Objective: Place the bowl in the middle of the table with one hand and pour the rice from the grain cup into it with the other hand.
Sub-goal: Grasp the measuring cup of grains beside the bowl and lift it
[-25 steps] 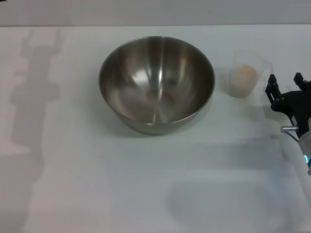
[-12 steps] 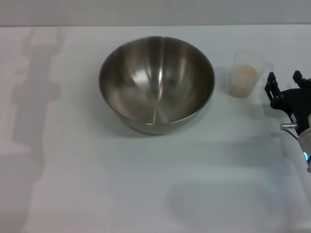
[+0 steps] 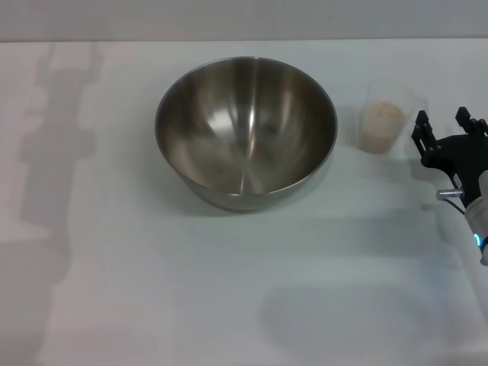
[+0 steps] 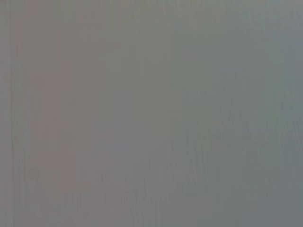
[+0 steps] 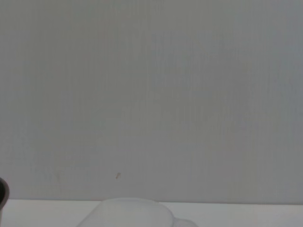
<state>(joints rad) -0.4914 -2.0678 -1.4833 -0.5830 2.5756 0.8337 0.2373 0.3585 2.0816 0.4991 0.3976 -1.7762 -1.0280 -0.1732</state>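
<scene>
- The table (image 3: pixel 152 305) is plain white and fills the head view below a narrow grey strip along the top edge.
- The bowl (image 3: pixel 245 130) stands upright, mouth up and empty, at upper centre of the frame. It already sits about mid-table, so I judge the placing step done; being round, it has no long axis to speak of.
- The right gripper (image 3: pixel 441 126) is at the right edge, mid-height, with its two dark fingers spread apart and nothing between them. It is just beside the cup, apart from it.
- The grain cup (image 3: pixel 387 116) stands upright to the right of the bowl, near but not touching it, its long axis vertical and mouth up. Its handle seems to point toward the right gripper, though it is too clear to be sure.
- The rice (image 3: pixel 382 122) is a pale mass inside the cup, none in the bowl, so grasping and pouring are left.
- The left gripper is not in view; only a shadow lies at the left.
</scene>
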